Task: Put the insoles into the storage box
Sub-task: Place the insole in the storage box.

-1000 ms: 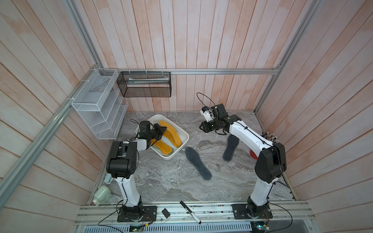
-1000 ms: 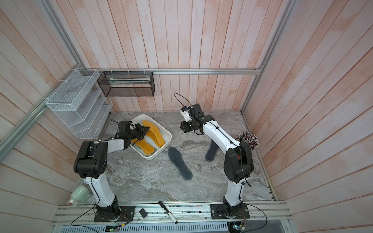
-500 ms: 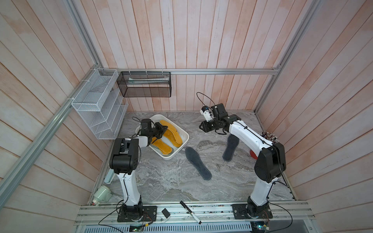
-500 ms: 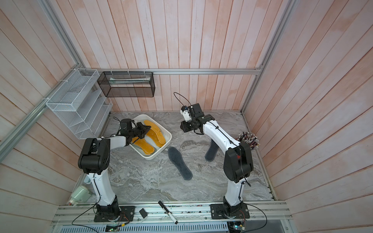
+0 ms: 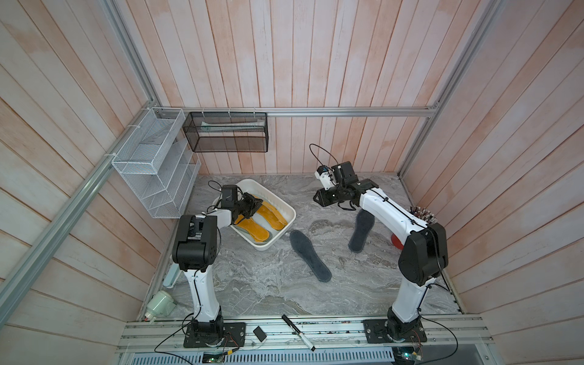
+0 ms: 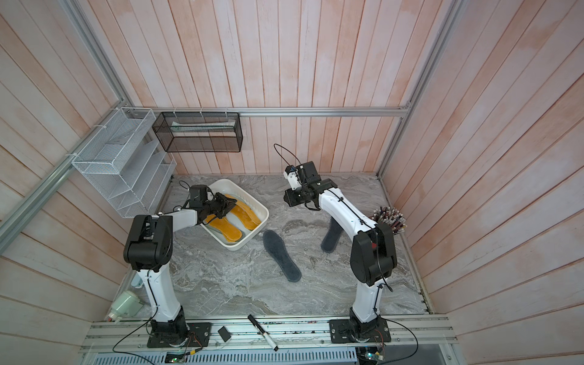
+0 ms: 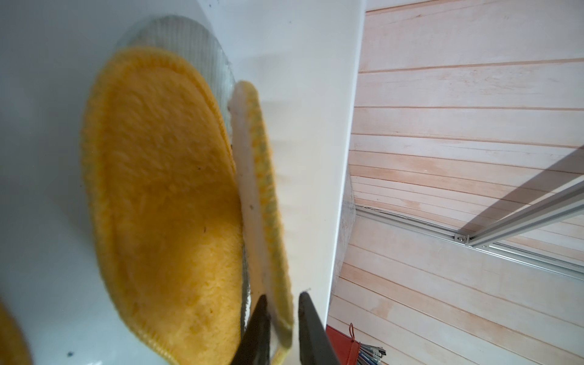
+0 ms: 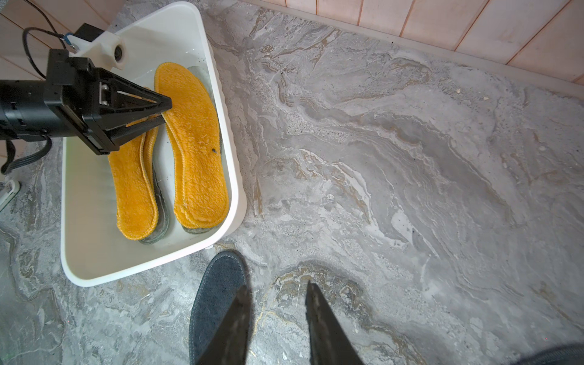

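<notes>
Though fuzzy, flat orange insoles (image 8: 192,142)

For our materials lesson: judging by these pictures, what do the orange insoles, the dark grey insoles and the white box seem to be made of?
Orange insoles: plush fabric, probably fleece, going by the fuzzy pile and stitched edge.
Dark grey insoles: a felt-like textile, matte and finely textured.
White box: likely moulded plastic, as it is smooth and slightly glossy with rounded corners.
</notes>
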Tool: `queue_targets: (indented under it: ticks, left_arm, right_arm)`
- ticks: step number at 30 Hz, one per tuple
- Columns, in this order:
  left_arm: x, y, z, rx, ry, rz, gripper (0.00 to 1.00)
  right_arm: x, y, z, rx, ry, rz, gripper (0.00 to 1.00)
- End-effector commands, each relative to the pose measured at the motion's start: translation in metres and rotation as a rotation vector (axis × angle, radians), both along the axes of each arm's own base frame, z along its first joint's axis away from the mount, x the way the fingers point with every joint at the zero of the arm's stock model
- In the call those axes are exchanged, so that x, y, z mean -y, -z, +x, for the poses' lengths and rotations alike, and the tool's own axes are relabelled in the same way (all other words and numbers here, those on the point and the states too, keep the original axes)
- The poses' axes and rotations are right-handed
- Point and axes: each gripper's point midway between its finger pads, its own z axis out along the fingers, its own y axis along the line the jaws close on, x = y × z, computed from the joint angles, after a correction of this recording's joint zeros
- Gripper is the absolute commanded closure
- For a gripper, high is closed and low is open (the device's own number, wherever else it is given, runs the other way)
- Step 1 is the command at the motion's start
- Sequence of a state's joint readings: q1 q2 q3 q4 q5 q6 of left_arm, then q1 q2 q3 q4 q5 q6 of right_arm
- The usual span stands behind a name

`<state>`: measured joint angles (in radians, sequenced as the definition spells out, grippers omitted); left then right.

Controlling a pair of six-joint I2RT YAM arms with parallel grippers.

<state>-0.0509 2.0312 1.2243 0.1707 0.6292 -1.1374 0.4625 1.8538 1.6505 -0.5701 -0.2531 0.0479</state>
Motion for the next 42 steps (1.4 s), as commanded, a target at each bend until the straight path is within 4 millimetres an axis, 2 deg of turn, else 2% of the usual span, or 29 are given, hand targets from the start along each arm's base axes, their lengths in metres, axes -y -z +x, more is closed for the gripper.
queue_targets:
  ticks: [1,14,25,35,42]
  left_arm:
    - [-0.001,0.008,-0.001,-0.031,0.031,0.017,0.82]
    - [-0.015,0.002,-0.002,-0.1,0.038,0.113,0.77]
    - [-0.019,0.011,-0.001,-0.164,0.046,0.142,0.77]
    - [-0.045,-0.002,-0.006,-0.184,0.002,0.267,0.76]
    - [-0.046,-0.005,-0.006,-0.181,0.002,0.26,0.76]
  right_arm:
    - [0.0,0.004,0.004,-0.005,-0.012,-0.01,0.68]
    - [0.003,0.008,0.002,-0.014,-0.01,-0.01,0.67]
    - [0.005,0.008,0.0,-0.014,-0.011,-0.015,0.59]
    - [0.011,0.008,-0.006,-0.014,0.0,-0.02,0.53]
    - [0.014,0.011,-0.015,-0.027,-0.003,-0.017,0.49]
